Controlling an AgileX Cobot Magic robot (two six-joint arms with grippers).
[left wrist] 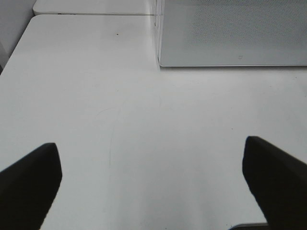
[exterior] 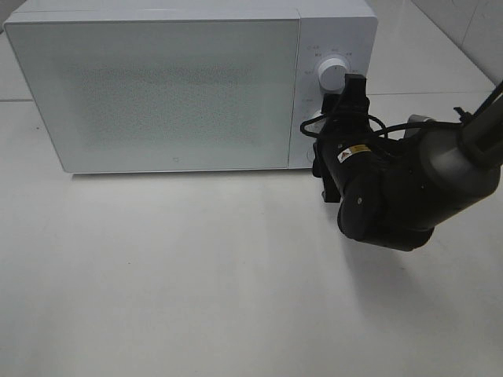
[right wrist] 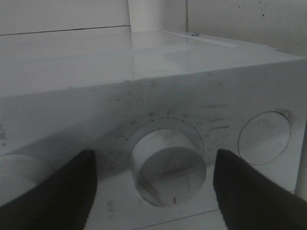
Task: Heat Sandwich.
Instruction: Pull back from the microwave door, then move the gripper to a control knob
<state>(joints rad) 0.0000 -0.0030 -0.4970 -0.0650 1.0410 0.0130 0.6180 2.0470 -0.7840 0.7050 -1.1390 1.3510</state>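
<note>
Jaws of my right gripper (right wrist: 153,189) spread either side of the microwave (exterior: 157,86) dial (right wrist: 168,170), not touching, my left gripper (left wrist: 153,182) wide open over the table (left wrist: 144,120).

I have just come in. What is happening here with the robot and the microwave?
The right gripper is at the control panel of the white microwave, whose door is shut. Its jaws stand open on either side of a round dial, with a gap on each side, so it does not grip the dial. The left gripper is open above the white table, holding nothing. The sandwich is not in view.
</note>
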